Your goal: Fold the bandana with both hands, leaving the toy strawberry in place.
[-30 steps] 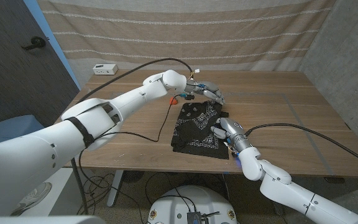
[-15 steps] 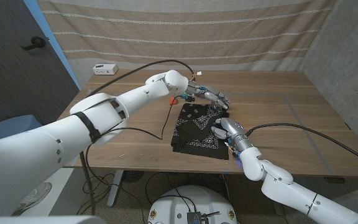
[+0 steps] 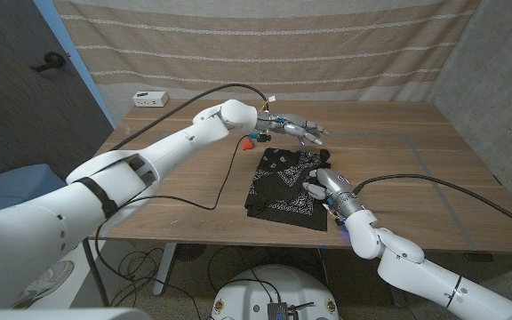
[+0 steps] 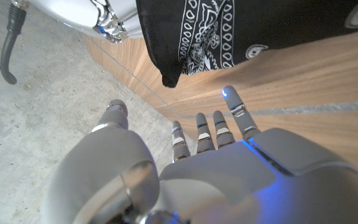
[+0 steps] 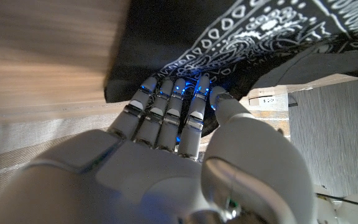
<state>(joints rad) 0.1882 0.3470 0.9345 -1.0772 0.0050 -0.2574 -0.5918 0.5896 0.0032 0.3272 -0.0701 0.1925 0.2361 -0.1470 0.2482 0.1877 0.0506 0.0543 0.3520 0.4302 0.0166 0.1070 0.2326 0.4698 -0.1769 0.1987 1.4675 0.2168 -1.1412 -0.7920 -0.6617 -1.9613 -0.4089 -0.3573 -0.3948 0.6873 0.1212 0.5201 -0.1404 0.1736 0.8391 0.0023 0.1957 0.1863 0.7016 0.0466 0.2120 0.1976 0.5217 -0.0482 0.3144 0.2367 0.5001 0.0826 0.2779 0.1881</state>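
- The left hand point(image 3: 302, 130) has lifted off the bandana point(image 3: 284, 185) and now hovers just past its far edge, fingers spread, holding nothing.
- The right hand point(image 3: 324, 187) still presses the bandana's right side; the right wrist view shows its fingertips against the cloth, not gripping it.
- The bandana lies near the table's point(image 3: 176, 164) front edge, the strawberry point(image 3: 248, 140) beside its far left corner.

No readable text, labels, brands or numbers anywhere. The bandana point(image 3: 284, 182) carries only a white paisley print, no letters. The small white box point(image 3: 150, 99) on the bench point(image 3: 416, 187) is too small to read.
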